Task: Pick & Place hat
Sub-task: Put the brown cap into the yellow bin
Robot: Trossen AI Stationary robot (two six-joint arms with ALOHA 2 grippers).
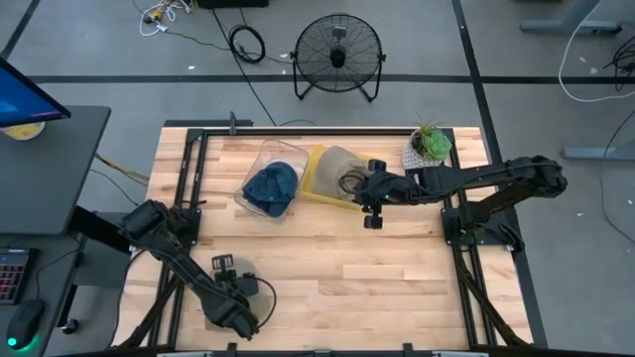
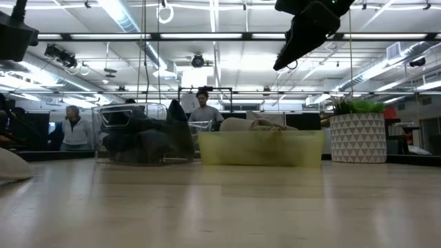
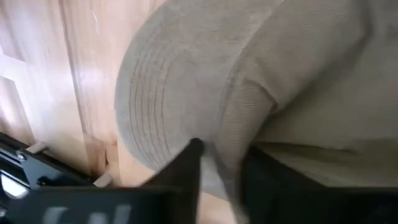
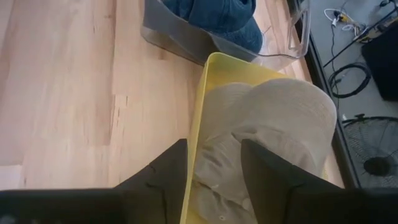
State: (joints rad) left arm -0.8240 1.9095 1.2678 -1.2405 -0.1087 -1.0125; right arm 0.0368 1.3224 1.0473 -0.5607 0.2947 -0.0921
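A beige hat [image 3: 186,74] fills the left wrist view, its stitched brim over the wood. My left gripper [image 3: 227,165] is shut on it near the table's near left corner [image 1: 238,297]. The arm hides part of this hat in the high view. A pale rounded shape [image 2: 10,165] lies on the table at the low view's left edge. A second beige hat [image 4: 273,118] rests inside a yellow bin [image 4: 198,112]. My right gripper [image 4: 213,162] hangs open above that bin's near wall [image 1: 371,213], touching nothing. A blue hat [image 1: 273,186] sits in a clear bin [image 1: 260,159]. My left gripper pinches a raised fold of the beige hat's cloth [image 3: 233,130] between its two fingers, where the crown meets the stitched brim [image 3: 155,93]. The cloth runs on down between the fingers. Whether the hat is lifted or lies on the table, I cannot tell.
A potted plant [image 1: 429,147] stands at the far right corner, beside the yellow bin. The two bins sit side by side at the table's far middle. Bare wood spans the middle and near part of the table [image 1: 337,278]. People show in the room behind [image 2: 72,127].
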